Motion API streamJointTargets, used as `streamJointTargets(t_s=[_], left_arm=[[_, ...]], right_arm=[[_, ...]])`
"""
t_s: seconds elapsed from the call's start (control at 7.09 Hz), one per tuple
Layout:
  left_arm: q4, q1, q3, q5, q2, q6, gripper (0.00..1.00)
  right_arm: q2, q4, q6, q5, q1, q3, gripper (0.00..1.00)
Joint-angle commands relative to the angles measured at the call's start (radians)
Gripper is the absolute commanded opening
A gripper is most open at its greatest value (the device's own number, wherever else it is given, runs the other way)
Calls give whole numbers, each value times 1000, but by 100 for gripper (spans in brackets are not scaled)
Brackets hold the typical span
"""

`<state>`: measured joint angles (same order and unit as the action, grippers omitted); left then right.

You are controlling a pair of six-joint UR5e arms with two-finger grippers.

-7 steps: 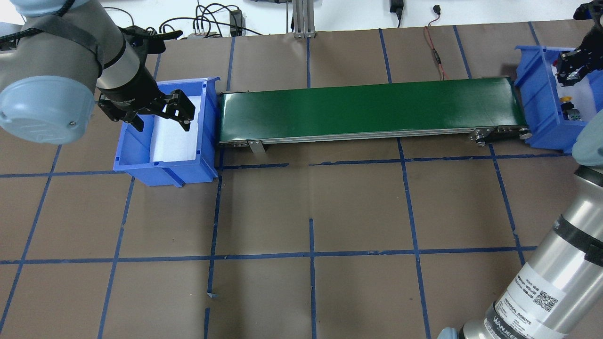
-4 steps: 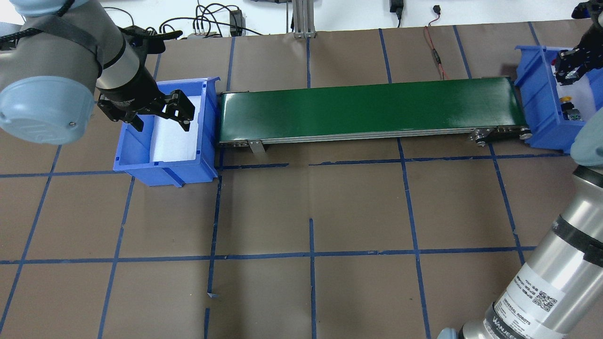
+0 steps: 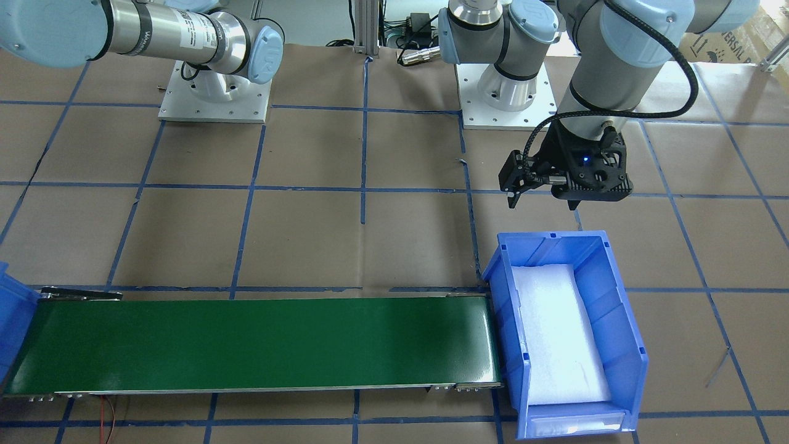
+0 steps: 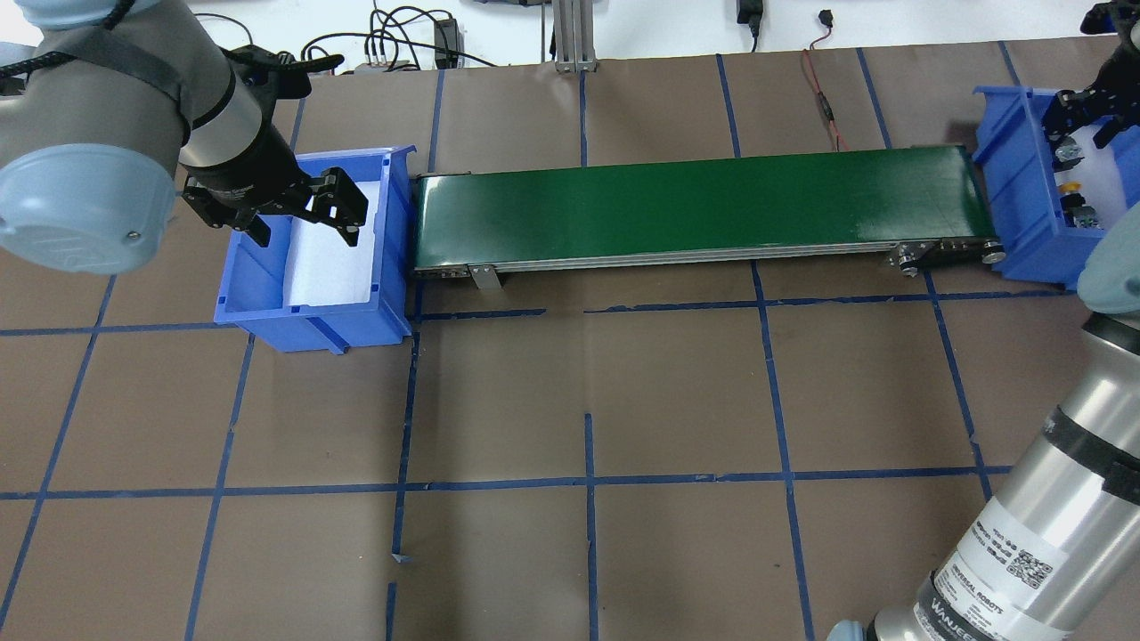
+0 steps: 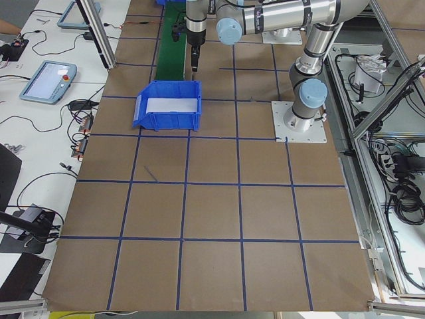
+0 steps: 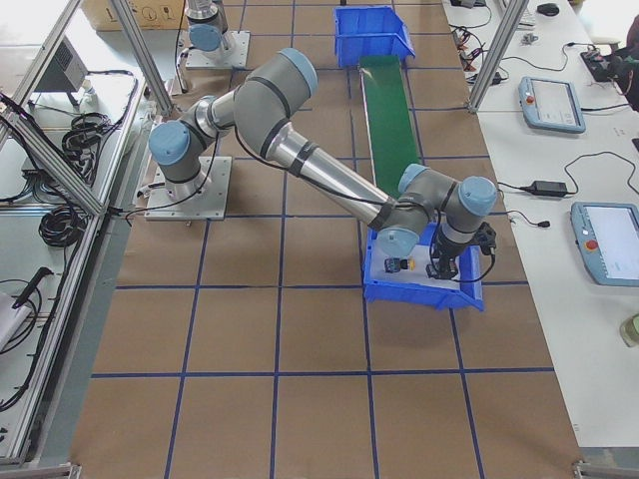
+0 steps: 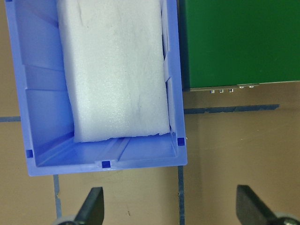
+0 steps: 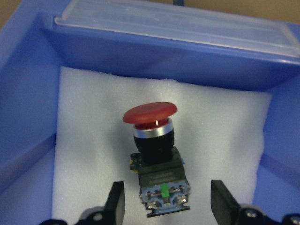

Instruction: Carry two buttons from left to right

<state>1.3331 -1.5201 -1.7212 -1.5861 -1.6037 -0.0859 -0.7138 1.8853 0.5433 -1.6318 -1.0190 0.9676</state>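
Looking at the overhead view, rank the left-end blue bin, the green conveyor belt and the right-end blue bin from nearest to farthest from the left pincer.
From the left pincer:
1. left-end blue bin, right under it, on the view's left.
2. green conveyor belt, across the middle.
3. right-end blue bin, at the far right edge.

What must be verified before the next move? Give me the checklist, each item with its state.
1. Jaws of the right gripper open, not touching the red button: ok.
2. That red button lying on the foam in the right bin: ok.
3. The yellow button in the right bin too: ok.
4. The left bin free of buttons: ok.
5. The belt free of buttons: ok.
6. Jaws of the left gripper open: ok.
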Motion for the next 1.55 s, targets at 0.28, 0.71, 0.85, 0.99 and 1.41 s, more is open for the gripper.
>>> streamJointTargets(t_s=[0.28, 0.71, 0.85, 0.99, 1.41], left_arm=[[0, 1, 0, 0, -2, 0, 100], [0, 0, 0, -2, -4, 0, 100], [1, 0, 0, 0, -5, 0, 100], [5, -2, -3, -3, 5, 0, 100], [21, -3, -26, -9, 76, 2, 100]], right_arm=[[-114, -202, 27, 38, -33, -118, 70], [-234, -326, 35, 134, -182, -115, 72], [-272, -362, 36, 138, -253, -115, 84], [-291, -373, 26, 129, -359, -112, 98], [-376, -517, -117, 75, -487, -96, 100]])
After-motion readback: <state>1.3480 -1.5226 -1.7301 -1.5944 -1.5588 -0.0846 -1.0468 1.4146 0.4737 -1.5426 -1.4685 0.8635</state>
